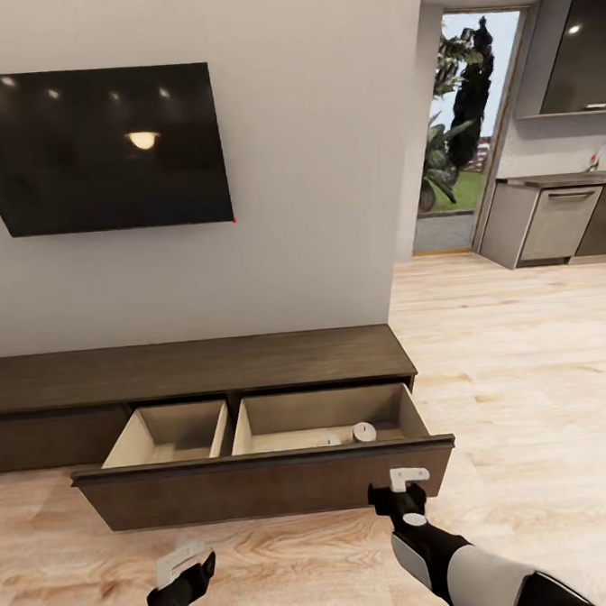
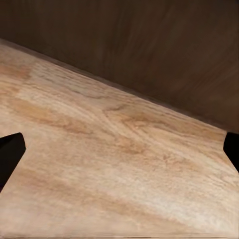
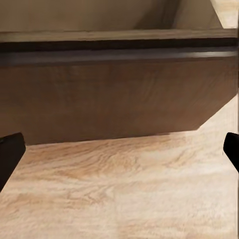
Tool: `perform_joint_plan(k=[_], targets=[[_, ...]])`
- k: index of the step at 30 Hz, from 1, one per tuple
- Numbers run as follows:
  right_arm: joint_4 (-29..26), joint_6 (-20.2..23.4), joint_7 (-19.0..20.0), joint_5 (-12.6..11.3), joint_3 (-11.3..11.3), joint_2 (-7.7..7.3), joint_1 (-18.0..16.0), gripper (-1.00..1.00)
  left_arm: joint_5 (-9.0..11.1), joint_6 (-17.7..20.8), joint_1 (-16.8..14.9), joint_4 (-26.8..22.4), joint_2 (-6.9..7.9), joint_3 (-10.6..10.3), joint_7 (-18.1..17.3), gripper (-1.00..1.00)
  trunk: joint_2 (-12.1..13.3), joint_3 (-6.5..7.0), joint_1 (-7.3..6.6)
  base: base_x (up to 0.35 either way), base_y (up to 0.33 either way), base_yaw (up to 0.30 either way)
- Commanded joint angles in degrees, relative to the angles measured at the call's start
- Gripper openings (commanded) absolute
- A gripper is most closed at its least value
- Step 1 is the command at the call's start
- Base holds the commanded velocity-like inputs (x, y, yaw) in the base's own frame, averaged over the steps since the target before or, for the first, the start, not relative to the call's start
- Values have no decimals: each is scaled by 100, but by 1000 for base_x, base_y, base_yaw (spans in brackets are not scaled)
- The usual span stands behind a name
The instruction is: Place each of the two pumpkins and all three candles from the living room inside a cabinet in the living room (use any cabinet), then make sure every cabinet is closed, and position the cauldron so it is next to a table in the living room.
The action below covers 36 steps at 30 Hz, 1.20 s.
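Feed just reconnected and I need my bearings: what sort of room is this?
Most likely a home living room opening onto a kitchen: a wall-mounted TV above a long low cabinet with its drawer pulled out, wood floor, and kitchen counters at far right.

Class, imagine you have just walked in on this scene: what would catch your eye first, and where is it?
First, the wide drawer pulled out of the long dark cabinet under the wall-mounted TV, its pale inside showing. In its right compartment, near the front wall, lie small pale round things, too small to identify. The right gripper hovers open just before the drawer front, the left gripper lower over the wooden floor.
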Motion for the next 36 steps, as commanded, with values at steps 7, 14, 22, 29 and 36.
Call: perform_joint_plan(k=[7,14,22,29,36], targets=[[88,-326,-20,270,77,1,50,100,25,-886,-10,596,-98,-334,26,100,-2,-5,-1,0,0,0],[91,-365,-23,760,100,1,168,100,23,-1003,-12,623,-109,-394,32,100,-82,-41,43,0,0,0],[83,-725,-25,914,101,-4,258,100,-129,-1102,-12,511,-123,-528,876,100,-403,-184,219,0,0,0],[88,-932,-25,910,101,-1,279,100,-593,-1098,-42,253,-139,-704,1039,100,-684,-310,372,0,0,0],[83,-956,-25,909,101,-5,281,100,-643,-1125,-41,197,-207,-764,1216,100,-965,-436,526,0,0,0]])
